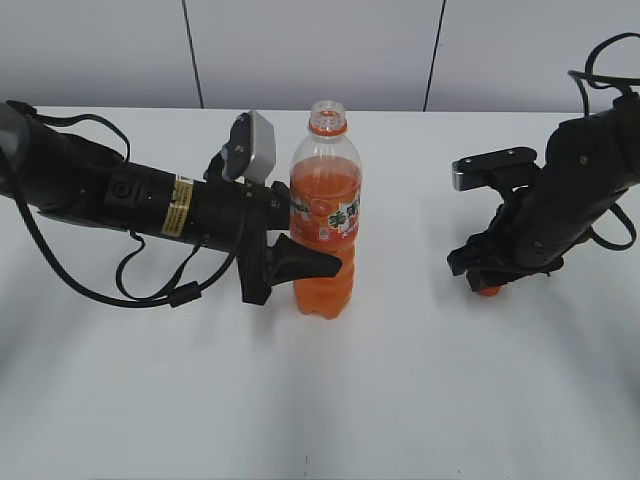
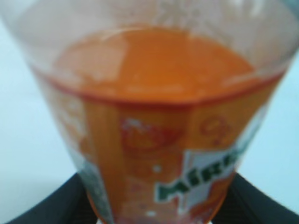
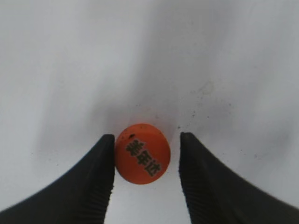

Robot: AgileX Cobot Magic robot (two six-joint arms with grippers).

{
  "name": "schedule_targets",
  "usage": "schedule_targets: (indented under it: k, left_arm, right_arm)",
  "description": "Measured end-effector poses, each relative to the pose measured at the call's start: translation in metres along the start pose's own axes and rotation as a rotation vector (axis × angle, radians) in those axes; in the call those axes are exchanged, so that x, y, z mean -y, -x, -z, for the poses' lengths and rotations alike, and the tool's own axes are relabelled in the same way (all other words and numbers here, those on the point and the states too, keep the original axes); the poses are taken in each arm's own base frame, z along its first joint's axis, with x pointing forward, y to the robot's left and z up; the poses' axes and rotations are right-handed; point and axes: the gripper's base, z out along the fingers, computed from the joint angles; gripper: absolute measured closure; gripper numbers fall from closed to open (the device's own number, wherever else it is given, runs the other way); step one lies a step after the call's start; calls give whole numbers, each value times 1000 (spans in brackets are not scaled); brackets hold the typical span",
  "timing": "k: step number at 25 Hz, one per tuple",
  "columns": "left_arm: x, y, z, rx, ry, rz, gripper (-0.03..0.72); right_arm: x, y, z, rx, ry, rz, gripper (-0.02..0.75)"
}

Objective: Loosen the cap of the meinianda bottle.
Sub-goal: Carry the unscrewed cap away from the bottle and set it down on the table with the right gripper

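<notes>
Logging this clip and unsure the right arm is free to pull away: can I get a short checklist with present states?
1. Cap off the bottle: ok. The Mirinda bottle has an open neck, and the cap lies on the table.
2. Cap released by the right gripper: ok on one side, with a clear gap at one finger; at the other finger, contact cannot be told.
3. Cap resting flat, print side up: ok.
4. Bottle upright: ok.
5. Left gripper steadying the bottle: ok, its jaws sit around the label.
6. Liquid spilled: cannot tell; only faint specks show near the cap.
</notes>
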Motion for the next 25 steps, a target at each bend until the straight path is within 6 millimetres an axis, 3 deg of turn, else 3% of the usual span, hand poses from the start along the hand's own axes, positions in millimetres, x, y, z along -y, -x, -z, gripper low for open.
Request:
schedule_targets:
  k: [4,6,25]
  left_arm:
    - [0,0,0,1,1,1,291]
    - [0,0,0,1,1,1,291]
    - [0,0,0,1,0,0,292]
  right_arm:
    - [0,-2,0,-18,0,0,210]
    - [0,-2,0,-19,0,0,164]
    - [-1,-2,2,-20,15,-35,152]
